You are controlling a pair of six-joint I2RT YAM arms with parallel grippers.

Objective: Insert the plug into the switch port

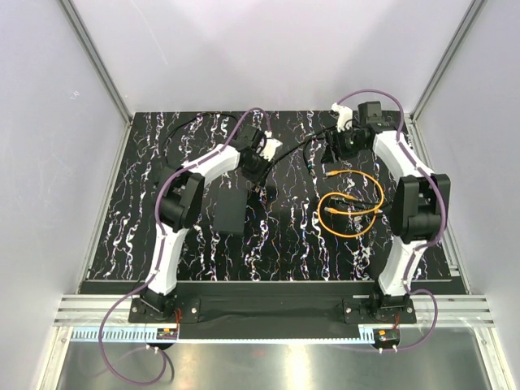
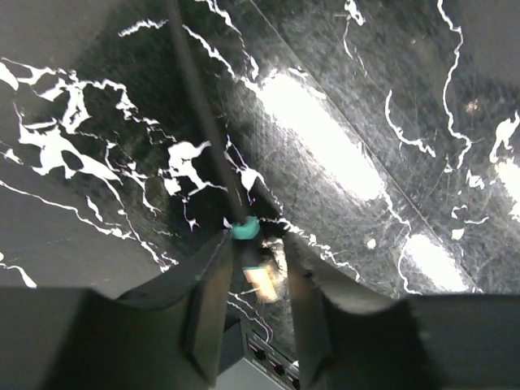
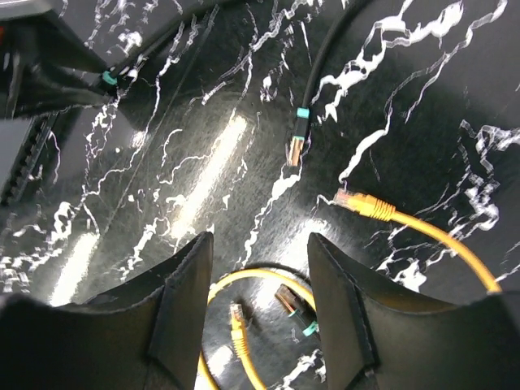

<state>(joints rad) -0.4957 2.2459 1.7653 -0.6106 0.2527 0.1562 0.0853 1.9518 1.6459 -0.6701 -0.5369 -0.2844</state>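
Observation:
The orange cable (image 1: 353,213) lies coiled on the mat at the right. One plug (image 3: 354,200) of it lies right of my right gripper (image 3: 260,244), and its other plug (image 3: 238,312) lies below the open jaws, inside the coil. The right gripper (image 1: 338,149) hovers apart from both. The switch (image 1: 231,211) is a flat black box by the left arm; its port row (image 2: 276,366) shows under my left gripper (image 2: 258,244). Those jaws stand partly closed around a black cable's clear end (image 2: 260,280). It rests against the left finger, with a gap to the right one.
Black cables with teal bands (image 3: 301,114) trail across the marbled mat (image 1: 284,244). One loose end (image 3: 296,147) lies ahead of the right gripper, another (image 3: 294,304) inside the orange coil. White walls and metal rails (image 1: 97,73) enclose the workspace.

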